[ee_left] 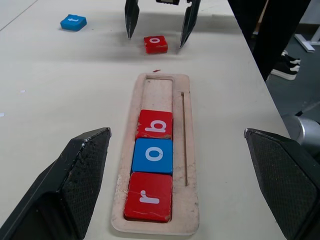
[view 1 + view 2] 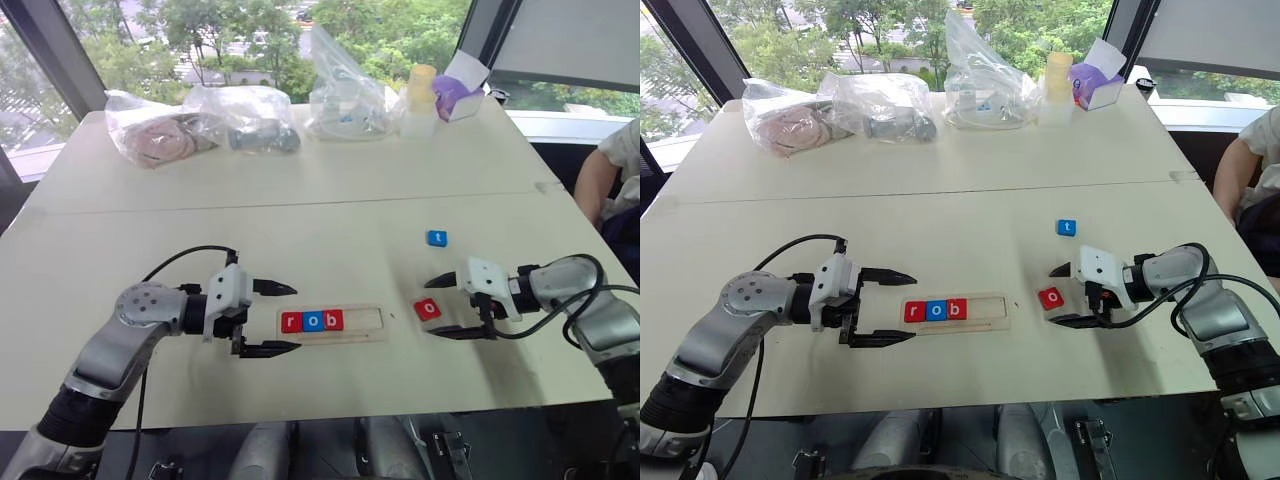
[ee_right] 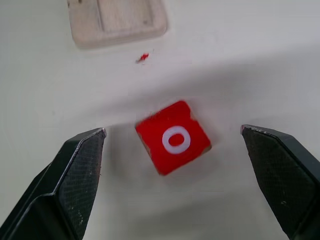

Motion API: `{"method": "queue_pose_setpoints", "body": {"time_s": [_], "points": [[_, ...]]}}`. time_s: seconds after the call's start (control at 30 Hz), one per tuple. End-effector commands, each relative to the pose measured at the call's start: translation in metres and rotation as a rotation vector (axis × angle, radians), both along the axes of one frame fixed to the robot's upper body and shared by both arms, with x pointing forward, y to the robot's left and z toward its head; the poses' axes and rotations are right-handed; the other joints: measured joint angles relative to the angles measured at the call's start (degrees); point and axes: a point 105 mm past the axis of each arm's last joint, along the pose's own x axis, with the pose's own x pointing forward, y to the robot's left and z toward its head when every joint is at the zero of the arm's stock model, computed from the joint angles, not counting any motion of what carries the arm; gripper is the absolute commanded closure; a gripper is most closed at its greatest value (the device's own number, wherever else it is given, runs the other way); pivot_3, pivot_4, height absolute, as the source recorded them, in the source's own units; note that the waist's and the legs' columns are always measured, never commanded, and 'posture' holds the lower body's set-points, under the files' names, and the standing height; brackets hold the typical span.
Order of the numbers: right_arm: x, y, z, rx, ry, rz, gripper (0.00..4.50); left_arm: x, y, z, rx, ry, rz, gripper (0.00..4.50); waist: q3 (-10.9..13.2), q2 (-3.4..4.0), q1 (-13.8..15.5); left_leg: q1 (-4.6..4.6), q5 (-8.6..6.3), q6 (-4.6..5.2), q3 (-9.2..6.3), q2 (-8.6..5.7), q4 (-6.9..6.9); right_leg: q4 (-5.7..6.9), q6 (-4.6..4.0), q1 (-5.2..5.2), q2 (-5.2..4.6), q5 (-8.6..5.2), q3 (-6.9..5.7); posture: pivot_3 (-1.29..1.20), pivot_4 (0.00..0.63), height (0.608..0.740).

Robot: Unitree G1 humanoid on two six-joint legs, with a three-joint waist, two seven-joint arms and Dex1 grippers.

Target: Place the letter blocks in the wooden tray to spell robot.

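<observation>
The wooden tray (image 2: 332,324) lies near the table's front edge, holding a red r (image 2: 291,322), a blue o (image 2: 312,321) and a red b (image 2: 333,320) at its left end; its right part is bare. A red o block (image 2: 427,309) lies on the table just right of the tray, and a blue t block (image 2: 437,238) sits farther back. My right gripper (image 2: 439,306) is open, pointing left, its fingers astride the red o (image 3: 174,139) without touching it. At the tray's left end, my left gripper (image 2: 288,318) is open and holds nothing.
Several clear plastic bags (image 2: 240,118), a pale bottle (image 2: 420,100) and a purple-and-white box (image 2: 458,92) stand along the table's far edge. A person's arm (image 2: 600,175) shows at the right, beyond the table. A small red speck (image 3: 143,57) lies between tray and red o.
</observation>
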Motion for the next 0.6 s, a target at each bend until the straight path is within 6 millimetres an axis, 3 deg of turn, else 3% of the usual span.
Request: {"method": "queue_pose_setpoints", "body": {"time_s": [0.03,0.1,0.2,0.37,0.53,0.6], "points": [[0.004,0.001,0.002,-0.009,-0.022,0.031,0.01,0.002,0.001,0.01,-0.001,-0.051,-0.004,0.0,0.0,0.0,-0.07,0.0,0.0,0.0,0.0,0.0,0.0,0.0,0.0,0.0,0.0,0.0,0.0,0.0,0.15,0.74],[0.005,0.001,0.0,-0.005,-0.02,0.032,0.01,0.002,0.001,0.01,0.001,-0.052,-0.004,0.0,0.0,0.01,-0.1,0.01,0.0,0.0,0.01,0.0,0.0,0.01,0.0,-0.01,0.01,0.0,0.02,0.0,0.15,0.74],[0.006,0.003,-0.001,0.005,-0.021,0.036,0.78,0.002,0.002,0.01,0.002,-0.054,-0.001,0.0,-0.01,0.01,-0.06,0.01,0.0,-0.01,0.0,0.0,0.0,0.01,0.0,0.0,0.01,0.0,0.01,0.0,0.15,0.74],[0.008,0.01,0.003,0.046,-0.045,0.036,3.37,0.001,0.002,0.01,0.003,-0.053,0.003,0.0,-0.01,0.01,-0.15,0.03,0.01,-0.02,0.0,0.01,0.01,0.03,-0.02,0.0,0.01,0.02,0.03,0.0,0.15,0.74],[0.012,0.022,0.016,0.078,-0.05,-0.063,3.39,0.001,0.002,0.01,0.001,-0.054,0.008,0.0,-0.01,0.02,-0.12,0.03,0.02,-0.03,0.0,0.01,0.01,0.05,-0.02,-0.01,-0.01,0.02,0.04,0.0,0.15,0.74],[0.007,0.036,0.03,0.145,-0.013,-0.083,3.39,0.0,0.002,0.009,0.001,-0.055,0.01,0.0,-0.01,0.03,-0.05,0.0,0.02,-0.03,0.0,0.01,0.0,0.07,-0.02,-0.07,-0.05,0.02,0.07,0.0,0.15,0.74]]}}
